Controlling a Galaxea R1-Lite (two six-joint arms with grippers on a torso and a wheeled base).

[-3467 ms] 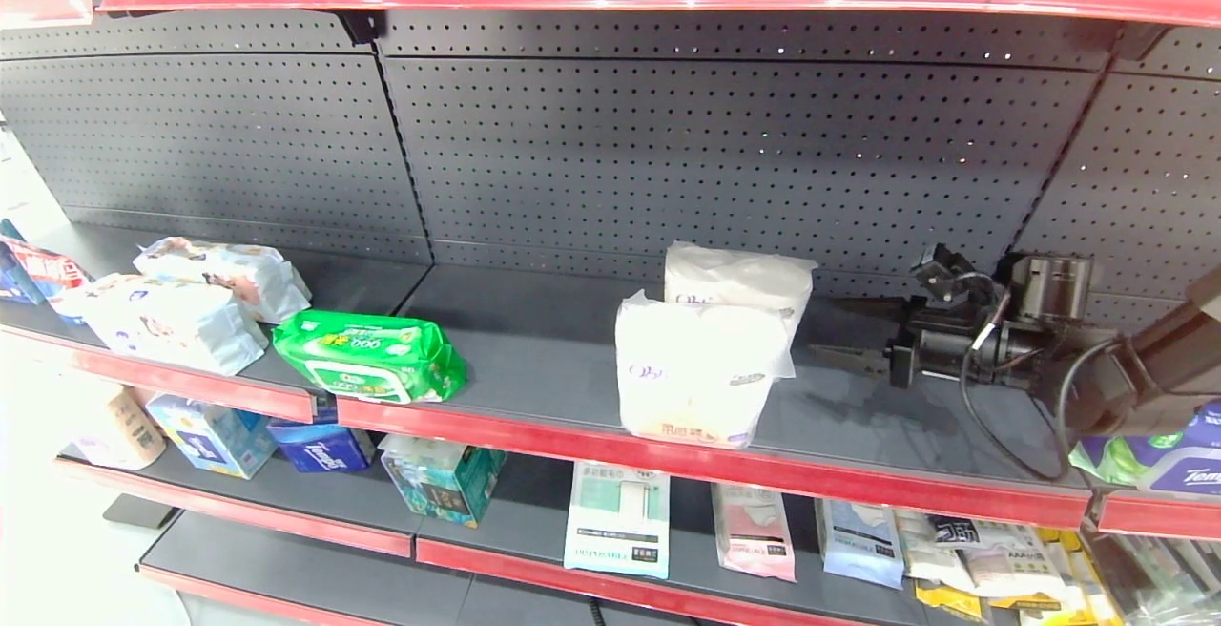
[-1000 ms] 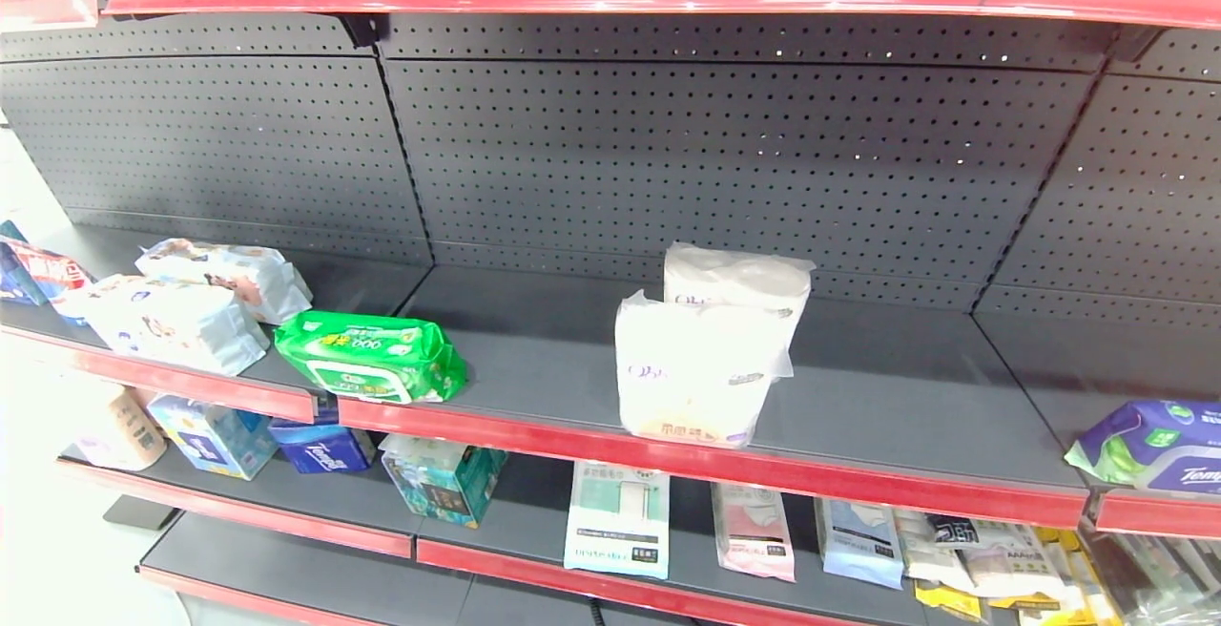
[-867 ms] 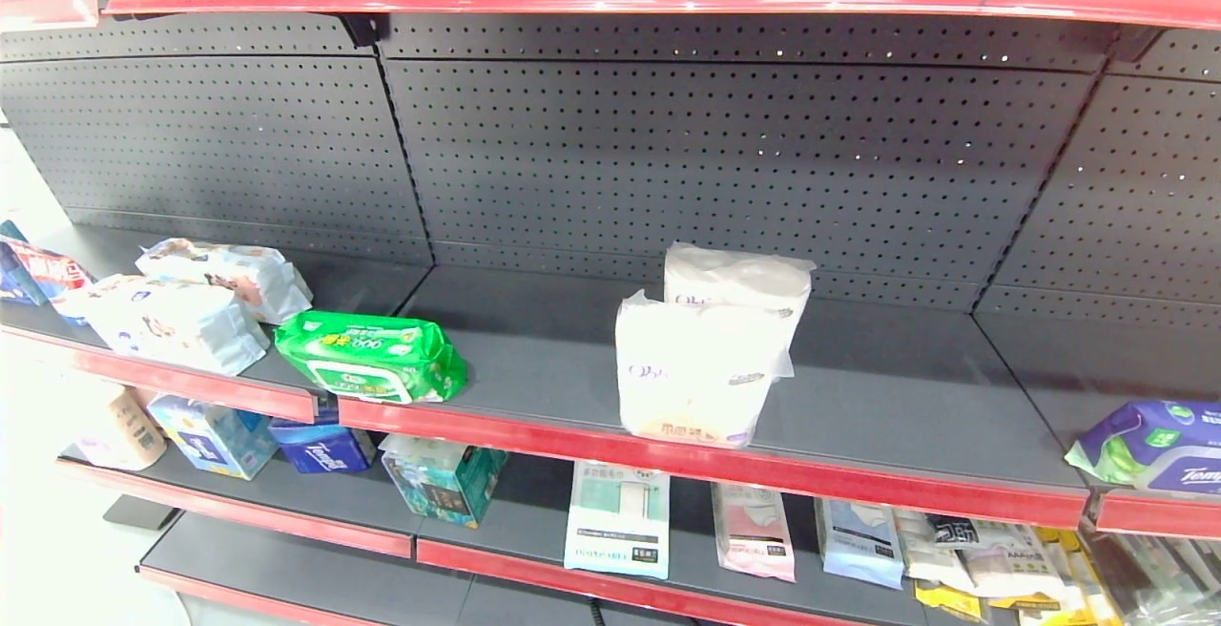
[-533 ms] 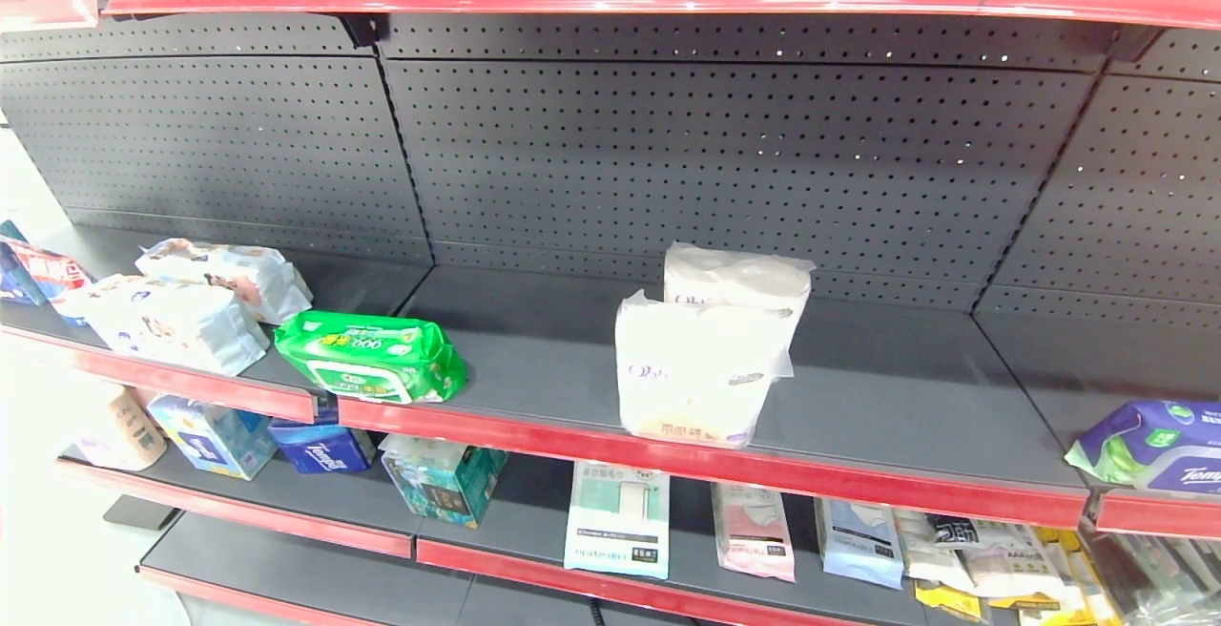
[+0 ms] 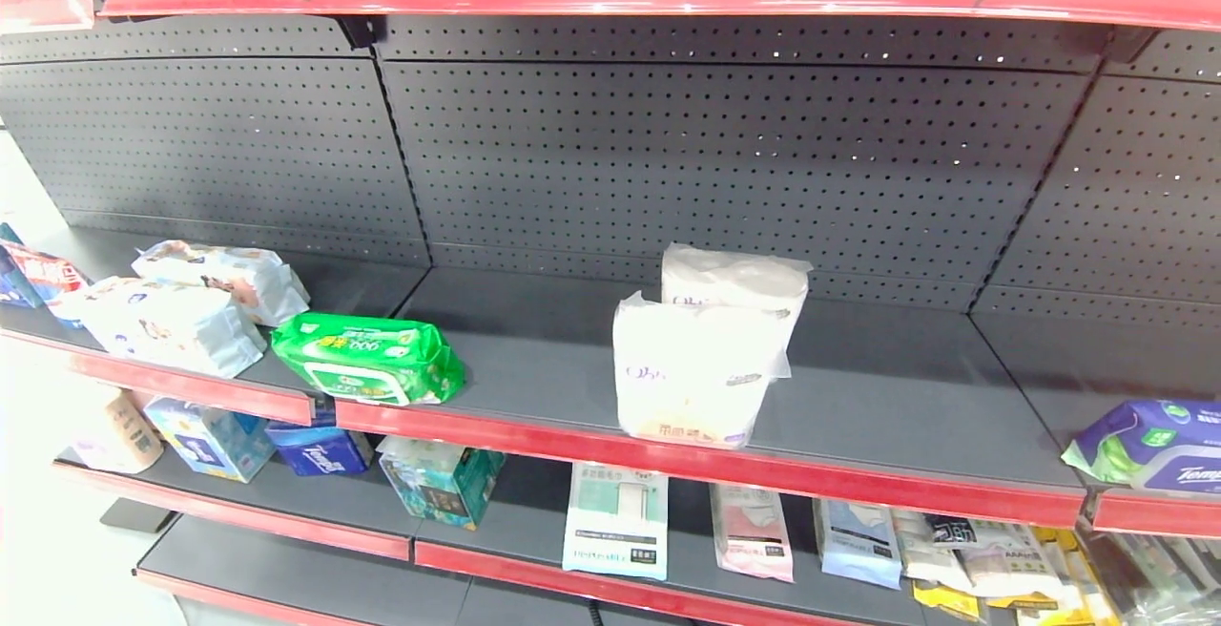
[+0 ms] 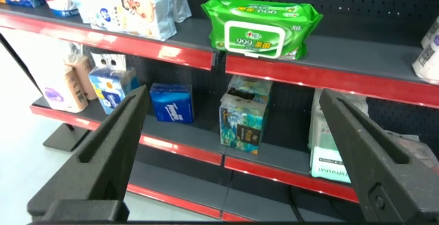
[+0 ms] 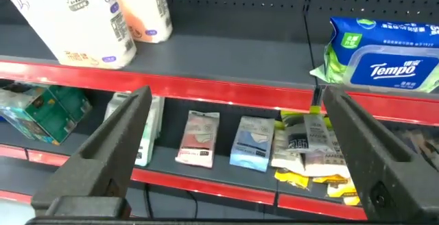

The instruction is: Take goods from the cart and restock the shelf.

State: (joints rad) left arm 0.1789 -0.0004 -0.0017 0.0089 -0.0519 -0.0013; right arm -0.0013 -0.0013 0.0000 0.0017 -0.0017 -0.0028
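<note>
— Two stand right of the green wipes pack (image 5: 367, 357) on the shelf (image 5: 572, 349): the front white pack (image 5: 689, 368) at the red lip; the rear white pack (image 5: 734, 287) touching it from behind; both carry print, too small in the head view to make out.

— And the green wipes pack's own label?

— It has a white flap label on its face, plainest in the left wrist view. Far right of it the purple pack (image 5: 1154, 445) is cut by the head view's edge; the right wrist view catches its blue-and-white lid label.

— The fingers?

— Spread wide and holding nothing on the left gripper (image 6: 226, 170), which hangs before the tier under the green wipes pack; the right gripper (image 7: 230, 170) is likewise splayed and empty, lower than the white packs. Left of the green wipes pack lies a patterned white pack (image 5: 172, 321).
</note>
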